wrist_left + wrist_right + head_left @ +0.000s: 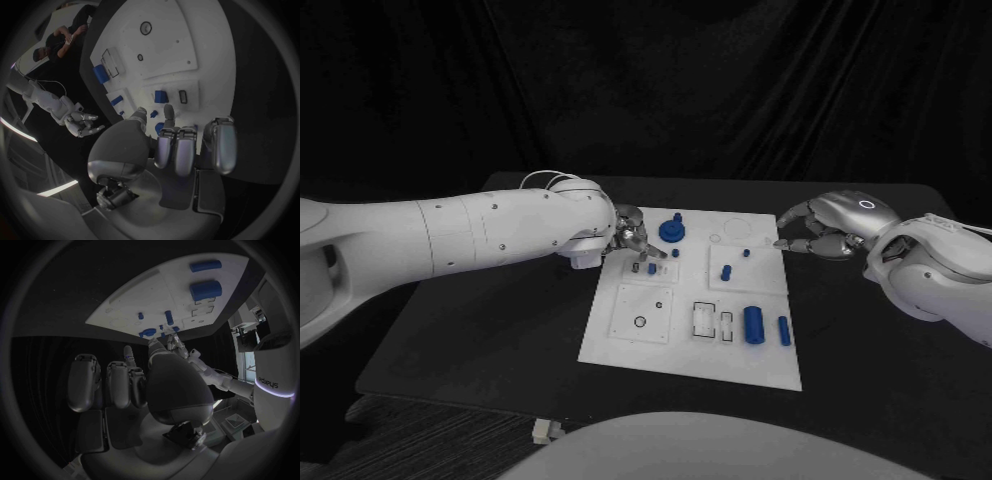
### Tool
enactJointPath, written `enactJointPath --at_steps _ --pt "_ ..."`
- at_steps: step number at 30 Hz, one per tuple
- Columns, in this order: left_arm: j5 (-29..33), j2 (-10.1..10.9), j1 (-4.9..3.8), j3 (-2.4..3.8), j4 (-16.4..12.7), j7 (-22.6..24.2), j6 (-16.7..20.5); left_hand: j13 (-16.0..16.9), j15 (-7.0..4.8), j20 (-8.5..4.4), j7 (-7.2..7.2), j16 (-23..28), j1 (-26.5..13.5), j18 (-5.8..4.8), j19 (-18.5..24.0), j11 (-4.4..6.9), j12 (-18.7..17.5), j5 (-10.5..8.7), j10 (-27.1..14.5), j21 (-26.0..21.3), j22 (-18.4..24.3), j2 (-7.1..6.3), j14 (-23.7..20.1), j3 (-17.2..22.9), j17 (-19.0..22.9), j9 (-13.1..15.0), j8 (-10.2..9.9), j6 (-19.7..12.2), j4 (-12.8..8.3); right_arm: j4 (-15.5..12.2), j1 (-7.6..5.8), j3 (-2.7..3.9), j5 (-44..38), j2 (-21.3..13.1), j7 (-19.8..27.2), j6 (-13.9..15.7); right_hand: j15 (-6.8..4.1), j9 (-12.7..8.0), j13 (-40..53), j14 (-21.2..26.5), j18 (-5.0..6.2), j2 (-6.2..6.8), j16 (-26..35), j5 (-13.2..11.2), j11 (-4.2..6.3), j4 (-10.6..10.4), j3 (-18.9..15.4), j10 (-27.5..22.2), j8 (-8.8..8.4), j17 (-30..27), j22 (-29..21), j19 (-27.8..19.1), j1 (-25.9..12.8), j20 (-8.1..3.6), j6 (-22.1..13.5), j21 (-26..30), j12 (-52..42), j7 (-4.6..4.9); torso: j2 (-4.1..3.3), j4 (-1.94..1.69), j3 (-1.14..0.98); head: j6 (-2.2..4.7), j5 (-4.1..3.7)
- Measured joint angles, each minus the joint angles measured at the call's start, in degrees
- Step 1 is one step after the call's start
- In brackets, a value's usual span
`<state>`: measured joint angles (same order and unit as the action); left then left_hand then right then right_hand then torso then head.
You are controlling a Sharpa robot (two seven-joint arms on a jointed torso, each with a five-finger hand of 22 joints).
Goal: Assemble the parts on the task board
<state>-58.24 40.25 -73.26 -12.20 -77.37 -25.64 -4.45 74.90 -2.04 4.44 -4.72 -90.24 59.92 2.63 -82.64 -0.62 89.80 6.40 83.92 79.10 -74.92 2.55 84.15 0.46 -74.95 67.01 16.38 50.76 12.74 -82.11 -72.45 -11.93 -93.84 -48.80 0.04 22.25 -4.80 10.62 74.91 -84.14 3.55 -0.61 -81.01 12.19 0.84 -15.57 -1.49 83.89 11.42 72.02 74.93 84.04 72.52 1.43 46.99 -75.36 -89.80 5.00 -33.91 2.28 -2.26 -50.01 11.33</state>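
White flat task board (pixel 635 345) lies between both hands. Silver left hand (pixel 626 240), fingers curled and holding nothing visible, hovers beside the small blue upright peg (pixel 652 268). Silver right hand (pixel 822 236), likewise curled and holding nothing, sits off the board's far right edge, farther away.

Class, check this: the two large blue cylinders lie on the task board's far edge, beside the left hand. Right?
Not quite. In the head view the two blue cylinders lie near the task board's near edge, away from the left hand at its far corner.

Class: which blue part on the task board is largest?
The thick blue cylinder lying near the task board's front edge; the thinner blue cylinder beside it is slimmer.
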Motion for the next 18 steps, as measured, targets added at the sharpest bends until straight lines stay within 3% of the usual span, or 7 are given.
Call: enactJointPath --at_steps 9,18 --pt "-1.33 1.18 0.19 -0.02 -2.21 0.85 2.26 0.00 0.00 0.00 0.00 0.00 0.81 0.00 0.00 0.00 0.00 1.01 0.00 0.00 0.00 0.29 0.00 0.20 0.01 -1.13 -0.41 0.00 -0.35 -0.08 0.31 0.00 0.00 -0.25 0.00 0.01 0.00 0.00 0.00 0.00 0.00 -0.01 0.00 0.00 0.00 -0.15 -0.15 0.00 0.00 0.00 -0.01 0.00 -0.01 0.00 0.00 0.00 0.00 0.00 0.23 0.00 0.01 0.00 0.21" --pt "-1.81 1.53 1.32 -0.03 -2.91 0.86 3.05 0.00 0.00 0.00 0.11 0.00 1.37 0.00 0.00 0.00 0.00 1.36 0.00 0.00 0.00 0.41 0.00 0.27 0.01 -1.87 -0.79 0.55 -0.60 -0.05 0.38 0.00 0.00 -0.14 0.01 0.01 0.00 0.01 0.00 0.00 0.00 -0.31 0.00 0.00 0.00 -0.16 -0.16 0.00 0.00 0.00 -0.01 0.00 -0.31 0.00 0.00 0.00 0.00 0.00 0.63 0.08 0.02 0.00 0.46"
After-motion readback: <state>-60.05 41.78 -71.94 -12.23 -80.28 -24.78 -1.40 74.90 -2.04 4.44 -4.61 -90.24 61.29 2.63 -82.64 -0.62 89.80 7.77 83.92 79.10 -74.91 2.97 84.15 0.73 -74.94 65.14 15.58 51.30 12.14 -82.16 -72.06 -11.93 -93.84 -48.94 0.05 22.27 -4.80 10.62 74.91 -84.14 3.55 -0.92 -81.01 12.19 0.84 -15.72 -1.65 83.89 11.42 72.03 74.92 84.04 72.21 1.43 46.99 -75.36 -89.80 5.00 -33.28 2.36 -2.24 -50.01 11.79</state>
